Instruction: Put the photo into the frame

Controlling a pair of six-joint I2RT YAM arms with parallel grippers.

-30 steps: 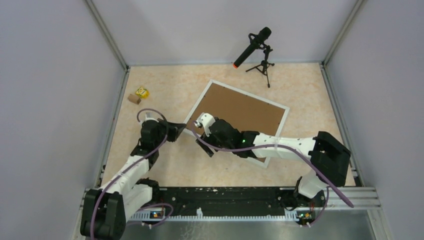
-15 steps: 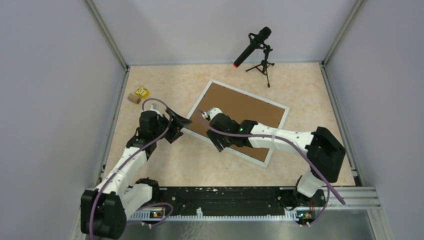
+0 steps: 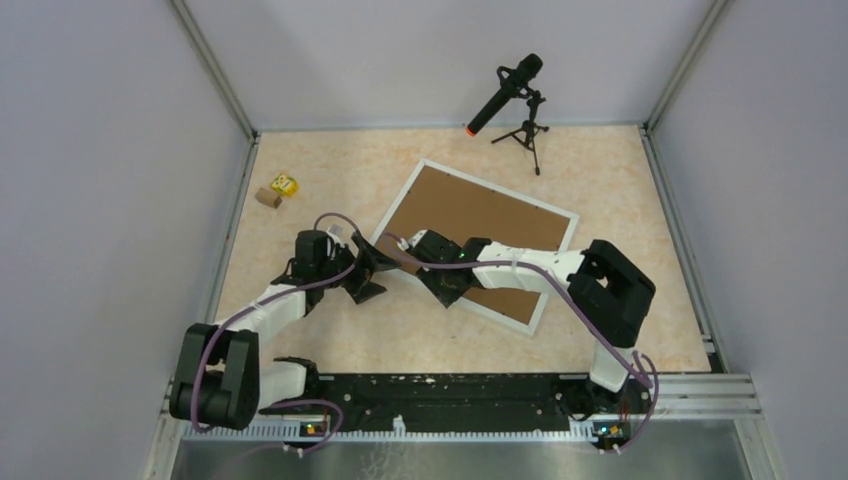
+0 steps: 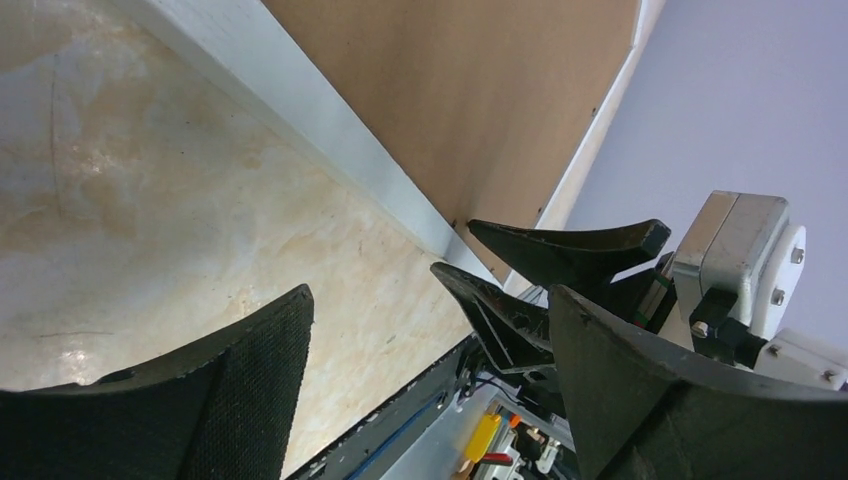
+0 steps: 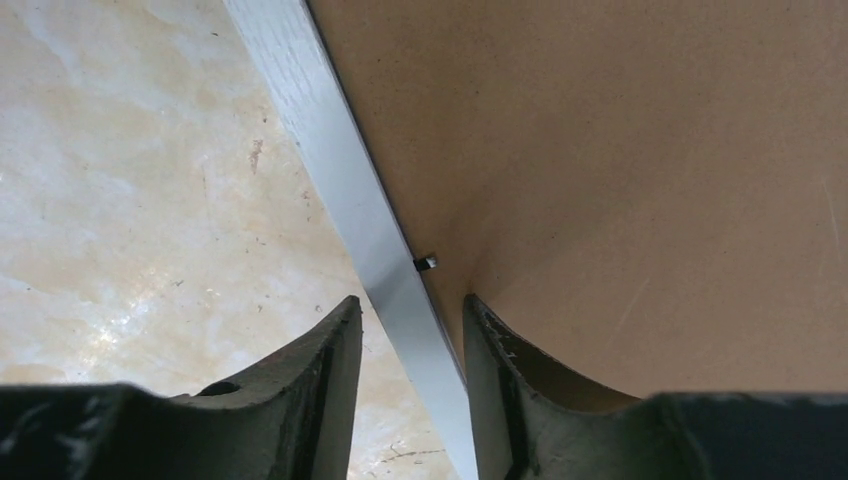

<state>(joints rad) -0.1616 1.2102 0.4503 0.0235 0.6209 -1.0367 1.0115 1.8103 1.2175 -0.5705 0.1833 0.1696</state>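
The beige, marble-patterned worktop carries the large rectangular frame of thin white moulding. The frame lies back-up and askew around the worktop's middle. A plain brown backing board fills its opening. The photo shows in no view. If it is already in, it would be under that board.

The right gripper sits on the frame's long rail facing the worktop's near edge, about the rail's middle. Its jaws are partway apart, one finger over the bare worktop and the other over the board. I cannot tell whether they pinch the rail.

The left gripper hovers just beside the frame's left corner, jaws wide apart and holding nothing.

A black microphone on a small tripod stands at the far edge. A little yellow block and a brown one sit near the far-left corner.

A tiny metal tab pokes from the rail's inner edge onto the board, just ahead of the right fingers.

The step in hand looks like working the frame's back at that tab. Next, a fingertip must be placed finely on the tab while the left gripper steadies the corner.
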